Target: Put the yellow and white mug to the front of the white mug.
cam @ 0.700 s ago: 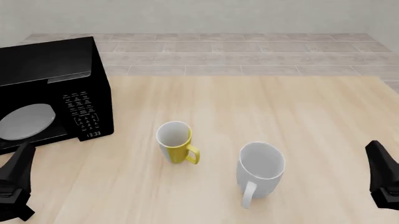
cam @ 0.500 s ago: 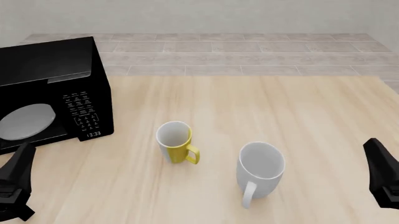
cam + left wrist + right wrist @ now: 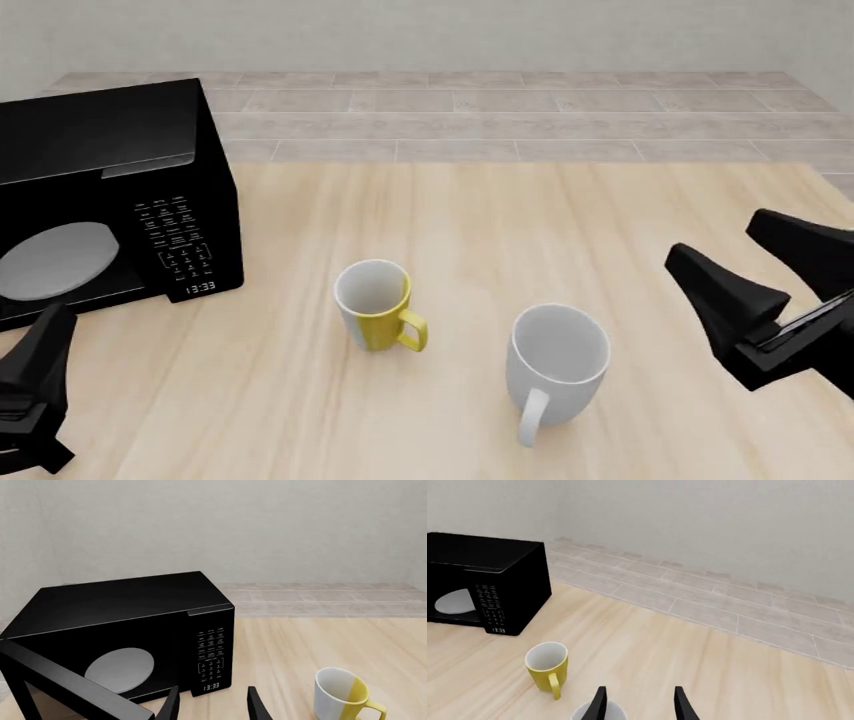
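Yellow and white mug [image 3: 378, 317] is standing on the wooden table [image 3: 534, 220], just beside the white mug [image 3: 555, 368] and a little farther back than it. Nobody is holding it yet, so the whole job is waiting for me. My left gripper [image 3: 34, 395] is resting low and near, jaws apart and empty. My right gripper [image 3: 761, 285] is hanging beside the white mug, jaws wide and empty. Farther back, the black microwave [image 3: 100, 195] is sitting with its door open. My right gripper has come up and moved in toward the mugs since a moment ago.
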{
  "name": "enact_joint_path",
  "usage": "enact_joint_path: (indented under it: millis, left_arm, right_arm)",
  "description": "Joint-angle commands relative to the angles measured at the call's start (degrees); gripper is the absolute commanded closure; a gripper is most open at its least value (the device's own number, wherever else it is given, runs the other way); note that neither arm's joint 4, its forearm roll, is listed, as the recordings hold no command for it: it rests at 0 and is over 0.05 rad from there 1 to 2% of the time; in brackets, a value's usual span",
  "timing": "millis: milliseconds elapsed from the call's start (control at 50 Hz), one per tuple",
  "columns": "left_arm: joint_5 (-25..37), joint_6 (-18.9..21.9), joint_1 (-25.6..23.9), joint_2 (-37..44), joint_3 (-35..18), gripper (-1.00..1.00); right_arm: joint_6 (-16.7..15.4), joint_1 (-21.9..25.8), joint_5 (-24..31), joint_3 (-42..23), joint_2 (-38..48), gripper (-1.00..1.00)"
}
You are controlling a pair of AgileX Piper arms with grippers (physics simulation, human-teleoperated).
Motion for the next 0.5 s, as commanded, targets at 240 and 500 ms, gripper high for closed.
enact_joint_path:
  millis: [240,500]
  left_arm:
    - [-0.29,0.01,-0.01,0.35,-0.06,-1.00]
    - [-0.31,-0.01,0.00,0.38,-0.06,-1.00]
  right_arm:
    - [-5.18,12.81,6.90,-17.86,21.79,-1.00]
    - [-7.15,16.48,13.50,-25.98,31.45,-1.00]
